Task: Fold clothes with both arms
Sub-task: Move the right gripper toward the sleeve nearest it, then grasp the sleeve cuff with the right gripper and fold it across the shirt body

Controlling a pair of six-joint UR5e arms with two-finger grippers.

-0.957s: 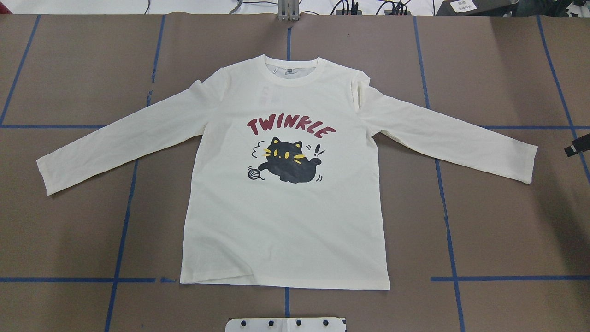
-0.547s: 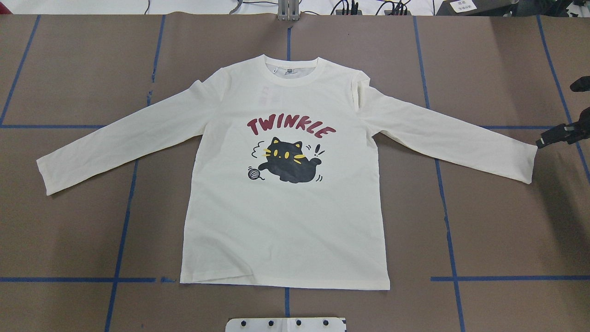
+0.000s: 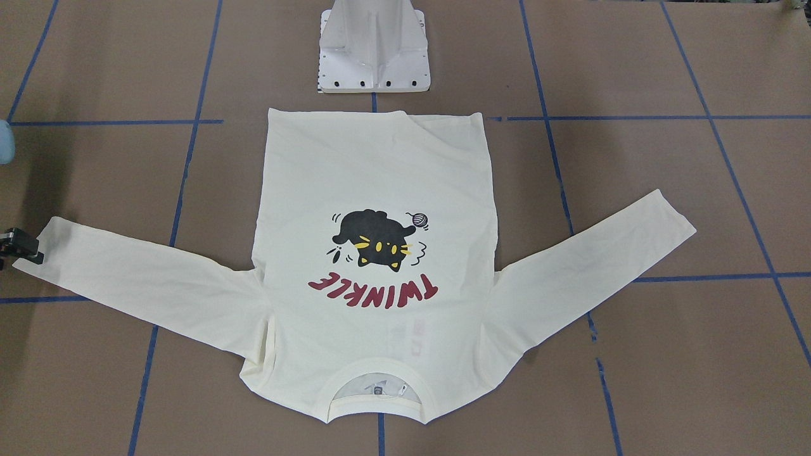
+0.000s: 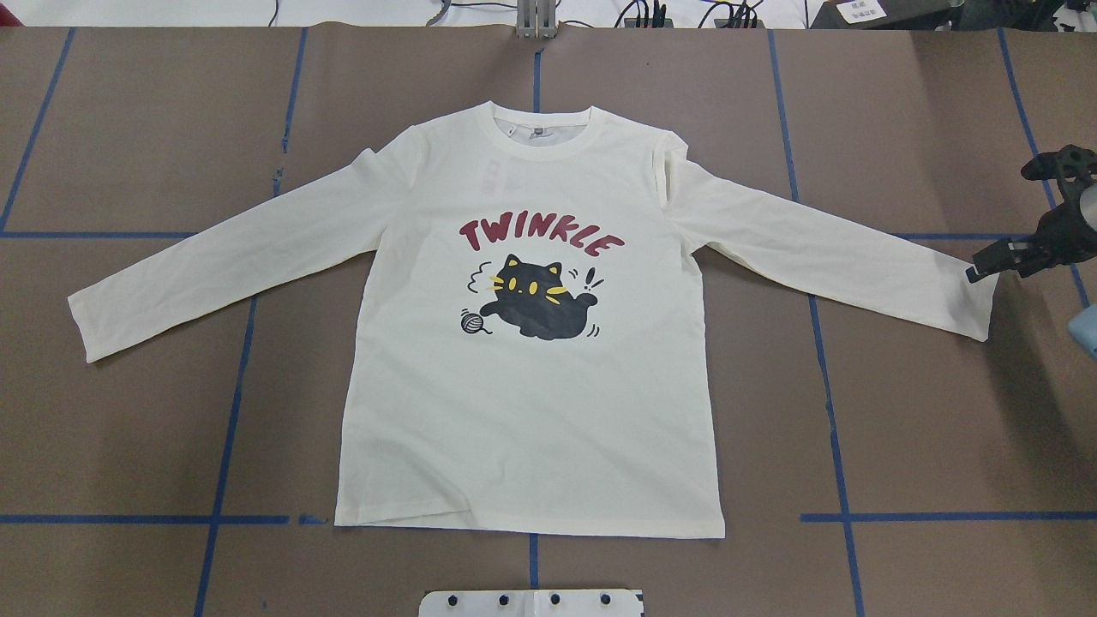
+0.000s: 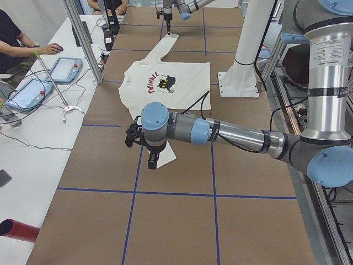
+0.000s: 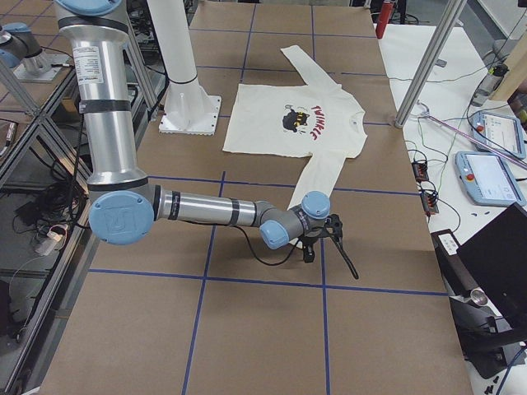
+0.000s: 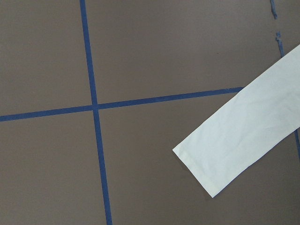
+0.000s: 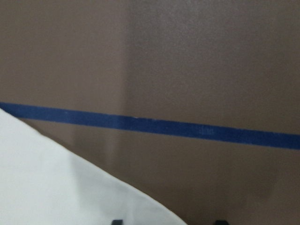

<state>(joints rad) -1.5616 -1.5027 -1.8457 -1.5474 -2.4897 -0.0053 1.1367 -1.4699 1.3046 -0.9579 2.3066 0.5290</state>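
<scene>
The cream long-sleeved T-shirt [image 4: 531,411] lies flat and print-up with both sleeves spread [image 3: 374,164]. My right gripper [image 4: 986,267] is at the far corner of the right sleeve's cuff [image 4: 964,300], low over the table. In the right wrist view its two fingertips [image 8: 117,221] stand apart, open, with the cuff's edge [image 8: 70,187] running between them. My left gripper [image 5: 151,160] shows only in the exterior left view, hanging above the left cuff [image 7: 211,159]. I cannot tell whether it is open or shut.
The white pedestal base [image 3: 374,50] stands just in front of the shirt's hem. Blue tape lines [image 4: 231,386] cross the brown table cover. A side table with tablets [image 5: 66,69] and seated people [image 5: 14,38] runs along the far edge.
My right gripper has come in from the right edge to the right cuff. The shirt has not moved.
</scene>
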